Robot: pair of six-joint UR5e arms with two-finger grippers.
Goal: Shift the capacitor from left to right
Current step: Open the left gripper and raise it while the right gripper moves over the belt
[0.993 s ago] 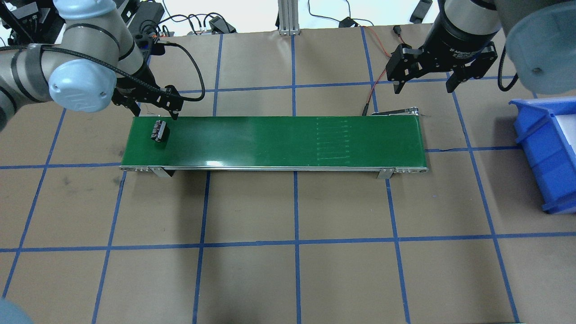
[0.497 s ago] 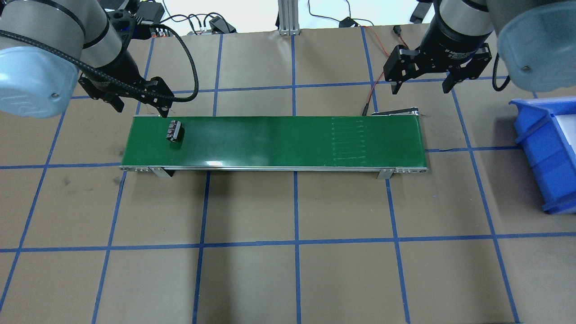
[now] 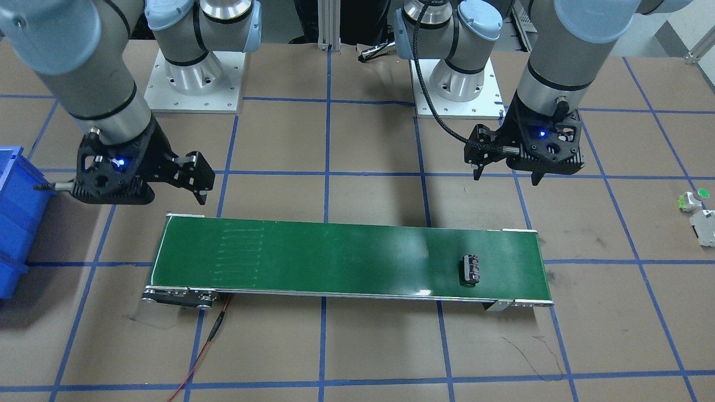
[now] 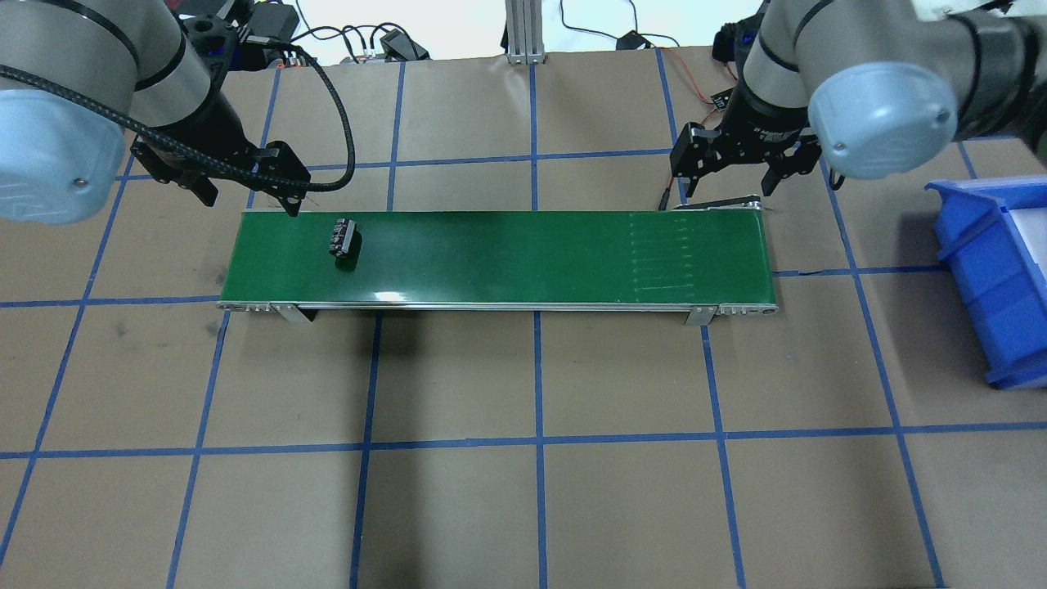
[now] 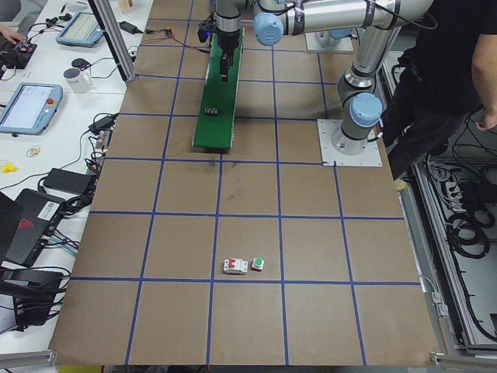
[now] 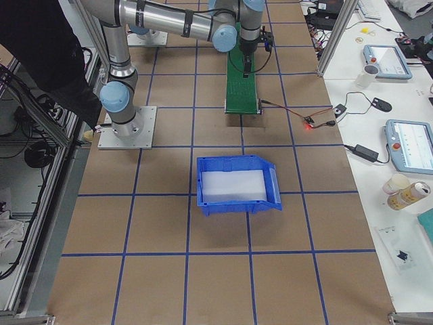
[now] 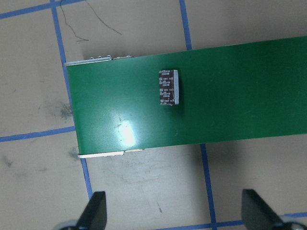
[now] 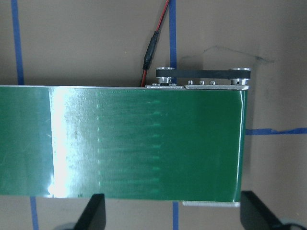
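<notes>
The capacitor (image 4: 342, 237), a small dark cylinder with pale stripes, lies on the green conveyor belt (image 4: 532, 254) near its left end. It also shows in the front view (image 3: 471, 269) and in the left wrist view (image 7: 168, 87). My left gripper (image 4: 249, 195) is open and empty, hovering behind the belt's left end, apart from the capacitor. My right gripper (image 4: 724, 184) is open and empty above the far edge of the belt's right end (image 8: 201, 143). No capacitor shows in the right wrist view.
A blue bin (image 4: 990, 270) stands on the table to the right of the belt. A red wire (image 4: 675, 176) runs from the belt's far right corner. A small white part with a green cap (image 3: 692, 198) and a pale block (image 3: 705, 226) lie off to the robot's left.
The capacitor has travelled to the right along the belt. My left gripper has pulled back to the left, away from it. My right gripper has moved left and down toward the belt's right end.
</notes>
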